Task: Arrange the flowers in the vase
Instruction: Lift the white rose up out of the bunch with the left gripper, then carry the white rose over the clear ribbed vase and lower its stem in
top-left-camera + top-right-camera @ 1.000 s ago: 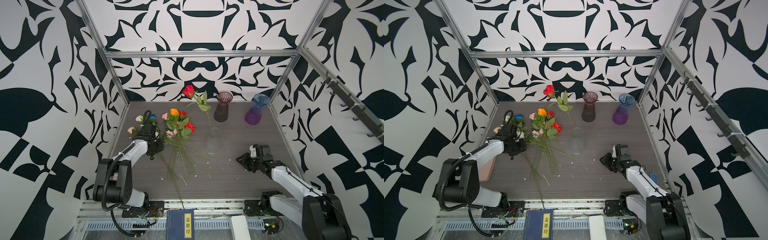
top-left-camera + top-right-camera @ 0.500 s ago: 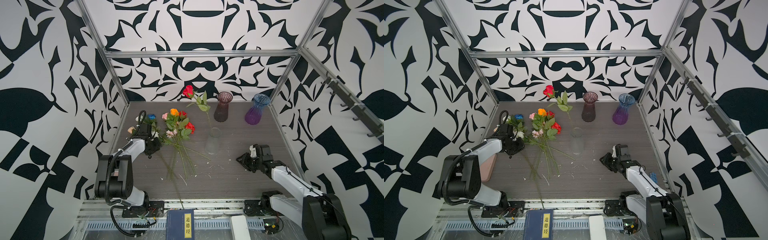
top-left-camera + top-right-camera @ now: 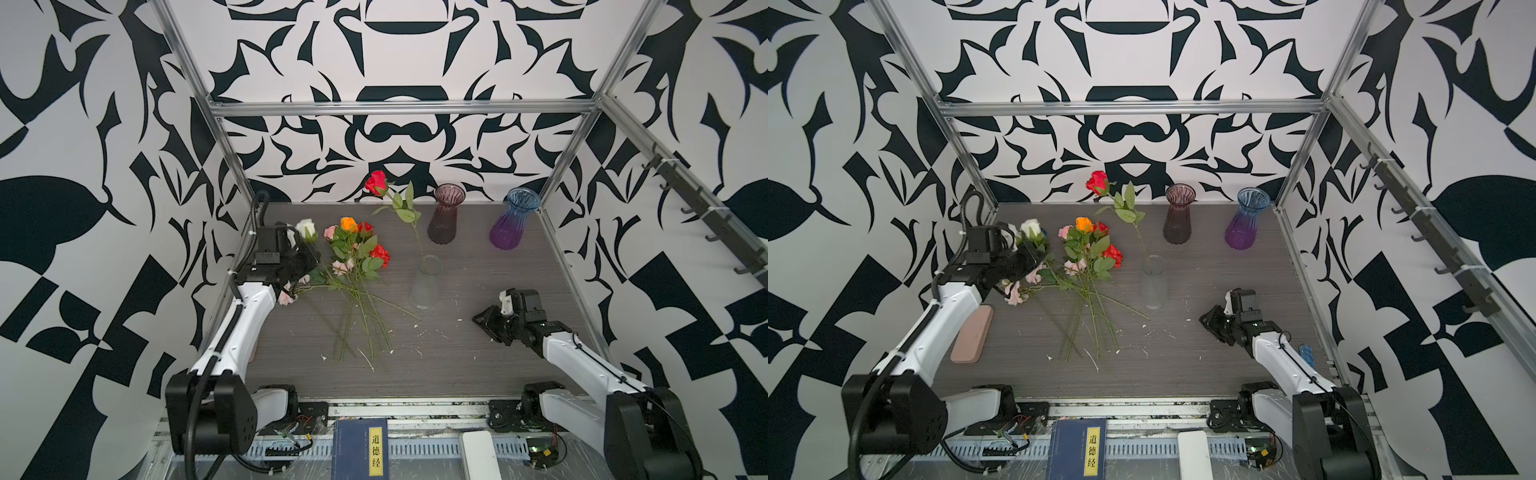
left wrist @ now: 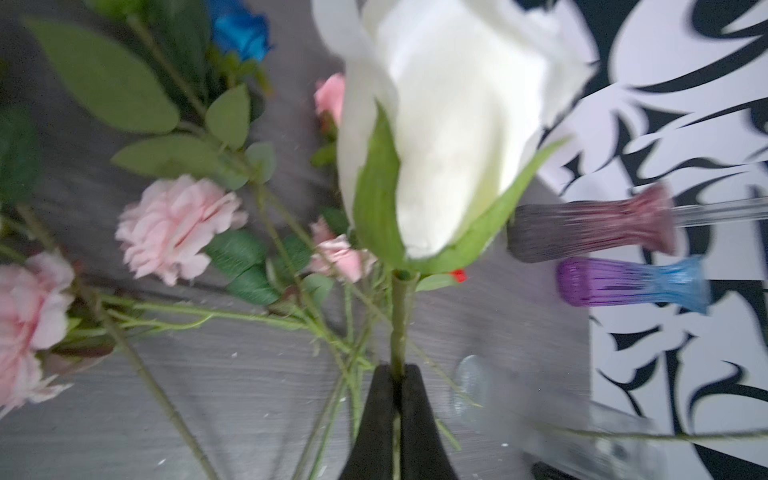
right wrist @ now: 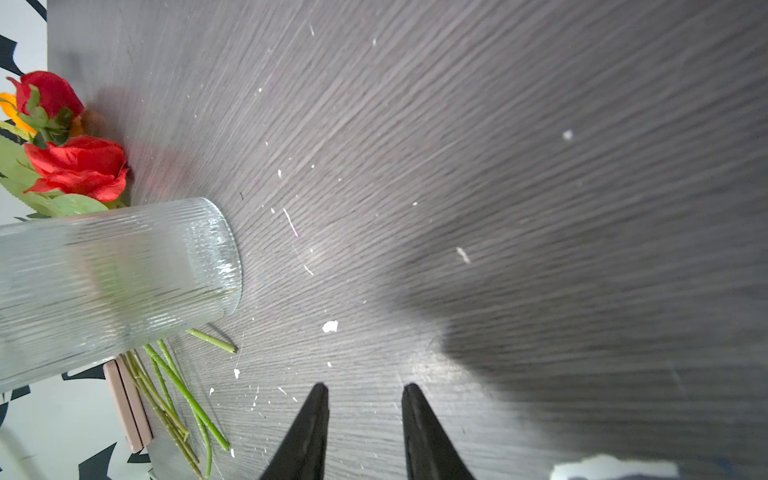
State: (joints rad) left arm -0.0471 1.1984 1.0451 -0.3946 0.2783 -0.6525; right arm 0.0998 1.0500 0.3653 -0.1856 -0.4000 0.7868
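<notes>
My left gripper (image 4: 398, 368) is shut on the green stem of a white rose (image 4: 449, 124), just below the bloom. In both top views that rose (image 3: 306, 227) (image 3: 1030, 227) sits at the left gripper (image 3: 309, 253), at the left edge of the pile of flowers (image 3: 357, 257) lying on the table. A ribbed clear vase (image 3: 426, 286) (image 5: 116, 282) stands mid-table with one red rose (image 3: 377, 181) leaning out of it. My right gripper (image 3: 484, 322) (image 5: 365, 388) rests low to the right of the vase, open and with nothing between its fingers.
A maroon vase (image 3: 444, 216) and a purple-blue vase (image 3: 513, 224) stand at the back wall. A pink block (image 3: 971, 332) lies under the left arm. White flecks litter the table (image 5: 498, 166). A blue book (image 3: 360, 449) lies at the front rail.
My left jaws have closed on the white rose's stem, and the bloom has shifted a little to the right. The right arm has not moved.
</notes>
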